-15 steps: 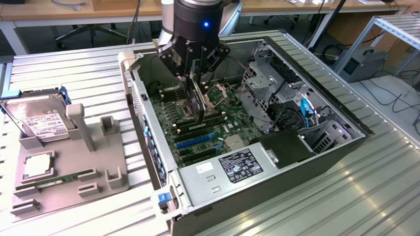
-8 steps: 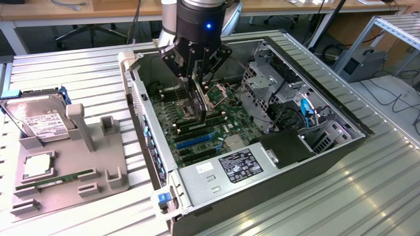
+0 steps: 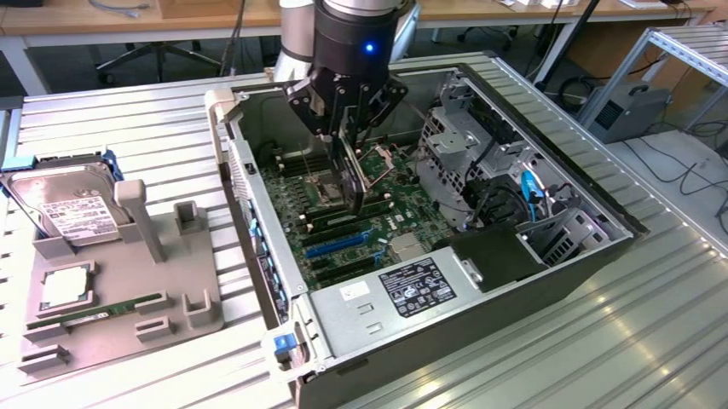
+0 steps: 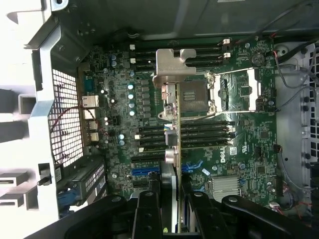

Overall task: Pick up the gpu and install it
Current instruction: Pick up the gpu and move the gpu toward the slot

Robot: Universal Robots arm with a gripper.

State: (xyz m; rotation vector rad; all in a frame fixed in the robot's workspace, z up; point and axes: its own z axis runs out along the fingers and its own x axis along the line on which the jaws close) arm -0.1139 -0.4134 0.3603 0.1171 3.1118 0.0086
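Pincer (image 3: 347,128) grips the gpu (image 3: 356,183) edge-on inside the open computer case (image 3: 341,311), above its green motherboard (image 3: 341,244).

Bright, even light from above fills the exterior view, laying pale glare streaks across the ribbed worktop (image 3: 649,341) and leaving the inside of the case (image 3: 245,196) in shade. In the wrist view the case's outer wall burns out white. The board (image 4: 249,144) is dim and greenish, and the hand (image 4: 173,201) a black shape.
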